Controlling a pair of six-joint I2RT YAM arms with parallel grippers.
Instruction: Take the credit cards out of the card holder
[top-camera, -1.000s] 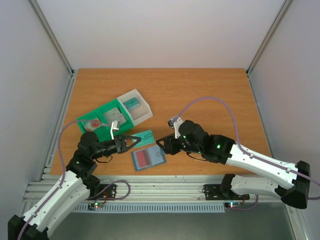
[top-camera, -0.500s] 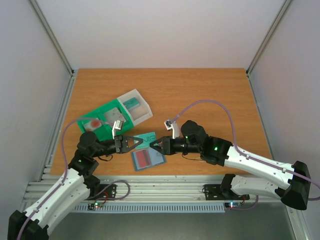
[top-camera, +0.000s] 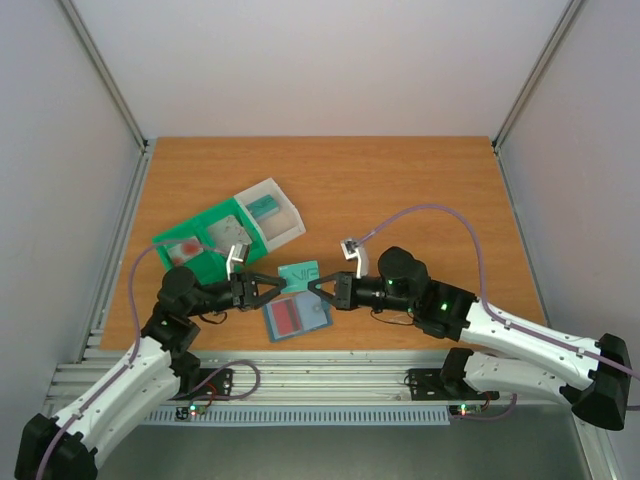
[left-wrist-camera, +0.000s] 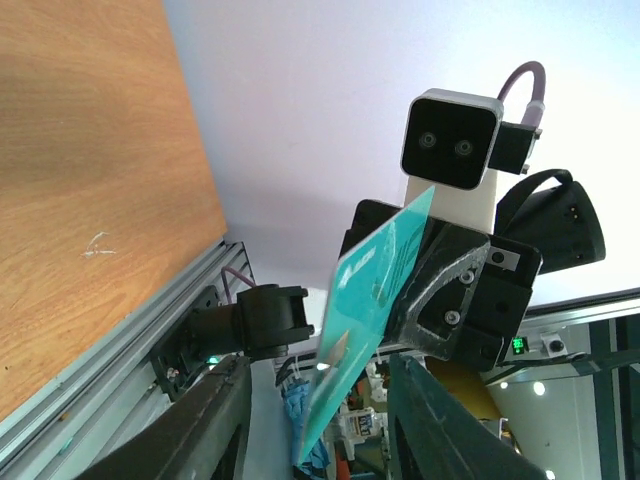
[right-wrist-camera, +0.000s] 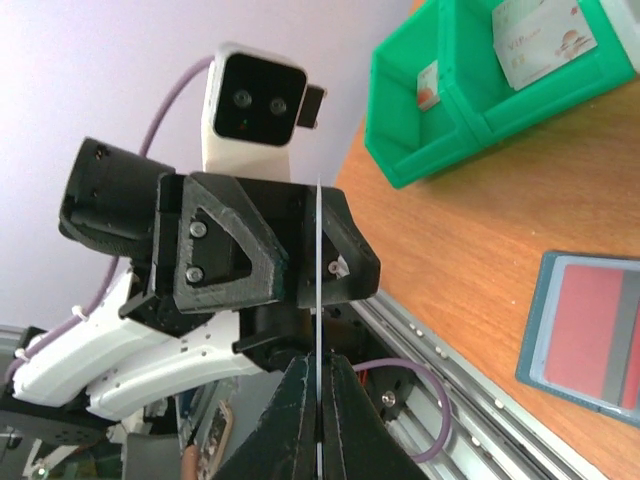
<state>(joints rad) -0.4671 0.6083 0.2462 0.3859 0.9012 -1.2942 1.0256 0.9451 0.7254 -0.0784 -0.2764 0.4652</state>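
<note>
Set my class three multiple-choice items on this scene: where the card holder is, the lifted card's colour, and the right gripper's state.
1. Where is the card holder? A lifted in the air; B flat on the table; C on the floor.
2. What colour is the lifted card? A teal; B yellow; C black.
3. The right gripper is: A wide open, empty; B shut on the lifted card; C out of view.
Answers: 1 B, it lies on the wood by the near edge. 2 A, teal in top and left wrist views. 3 B, it pinches the card's edge in its wrist view.
</note>
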